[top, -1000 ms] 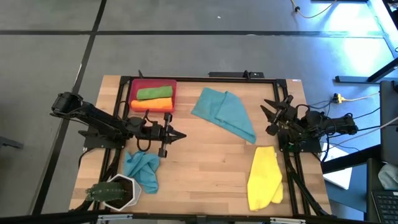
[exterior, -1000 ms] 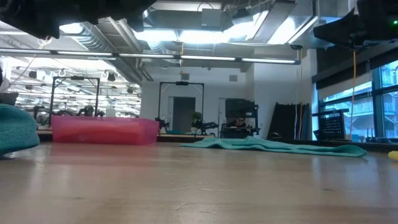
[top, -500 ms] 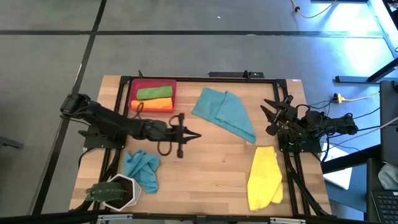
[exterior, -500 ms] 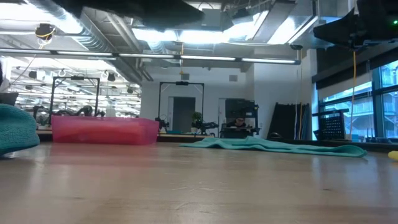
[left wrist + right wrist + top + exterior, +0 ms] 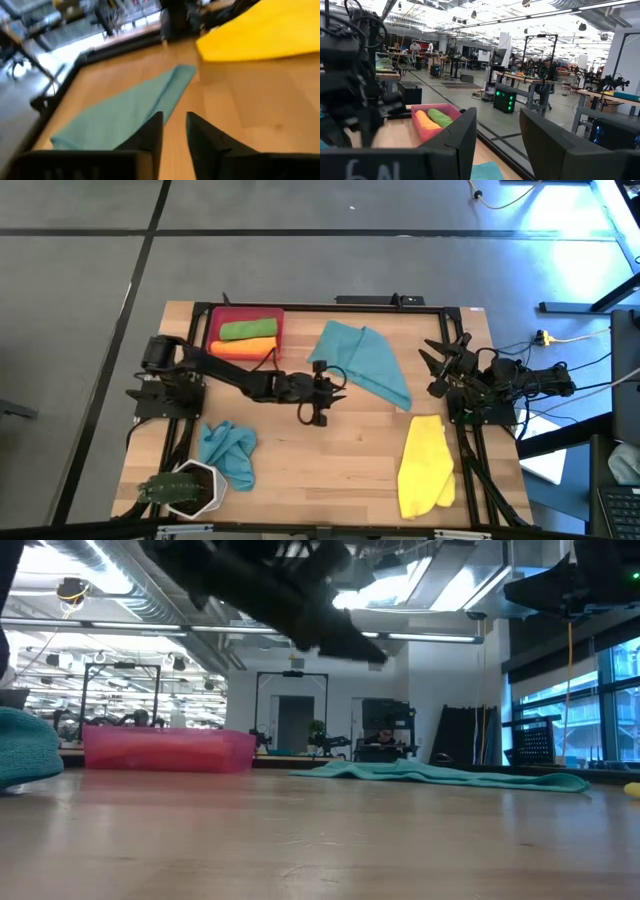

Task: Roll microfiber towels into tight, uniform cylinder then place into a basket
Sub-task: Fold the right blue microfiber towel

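My left gripper (image 5: 340, 387) hangs above the table's middle, its tips at the near left edge of the spread teal towel (image 5: 362, 363). In the left wrist view it (image 5: 174, 129) is open by a narrow gap, with nothing in it, and points at that towel (image 5: 120, 117). The red basket (image 5: 216, 322) at the far left holds a green roll (image 5: 246, 329) and an orange roll (image 5: 243, 348). A crumpled teal towel (image 5: 228, 452) lies near left and a yellow towel (image 5: 425, 465) near right. My right gripper (image 5: 432, 366) waits open at the right edge.
A white hexagonal pot with a plant (image 5: 185, 488) stands at the near left corner. A black frame (image 5: 330, 305) runs along the table's edges. Bare wood (image 5: 330, 460) lies between the crumpled teal towel and the yellow towel.
My left gripper has reached out from beside the basket toward the table's right, to the edge of the spread teal towel. It has sunk clearly, so the arm now hangs lower in the low view. The towels have not moved.
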### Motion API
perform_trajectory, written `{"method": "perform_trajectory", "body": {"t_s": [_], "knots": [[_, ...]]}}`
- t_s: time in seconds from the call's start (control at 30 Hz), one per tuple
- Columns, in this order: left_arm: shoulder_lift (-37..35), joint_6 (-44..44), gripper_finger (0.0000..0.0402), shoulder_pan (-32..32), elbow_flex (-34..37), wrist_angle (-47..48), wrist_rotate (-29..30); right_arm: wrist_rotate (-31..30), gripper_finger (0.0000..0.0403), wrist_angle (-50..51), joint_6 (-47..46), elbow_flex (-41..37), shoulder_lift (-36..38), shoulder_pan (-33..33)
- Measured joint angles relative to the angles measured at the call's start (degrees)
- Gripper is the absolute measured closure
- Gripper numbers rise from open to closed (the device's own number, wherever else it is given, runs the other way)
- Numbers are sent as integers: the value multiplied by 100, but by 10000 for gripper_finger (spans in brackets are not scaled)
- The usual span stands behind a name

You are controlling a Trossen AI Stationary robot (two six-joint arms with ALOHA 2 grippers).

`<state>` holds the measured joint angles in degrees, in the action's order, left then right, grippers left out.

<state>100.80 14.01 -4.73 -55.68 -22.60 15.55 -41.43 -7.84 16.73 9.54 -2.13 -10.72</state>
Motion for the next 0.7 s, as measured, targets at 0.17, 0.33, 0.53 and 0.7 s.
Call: {"method": "perform_trajectory", "body": {"t_s": [0.17,0.33,0.53,0.7], "knots": [[430,28,272,152,-166,-8,0,0,250,0,0,0,0,0],[747,307,261,256,-267,-182,1,2,250,0,0,-2,0,0],[1149,277,264,408,-269,-1330,53,2,250,0,0,-4,0,-2],[1446,253,264,497,-269,-1380,40,2,250,0,2,-4,0,-2]]}}
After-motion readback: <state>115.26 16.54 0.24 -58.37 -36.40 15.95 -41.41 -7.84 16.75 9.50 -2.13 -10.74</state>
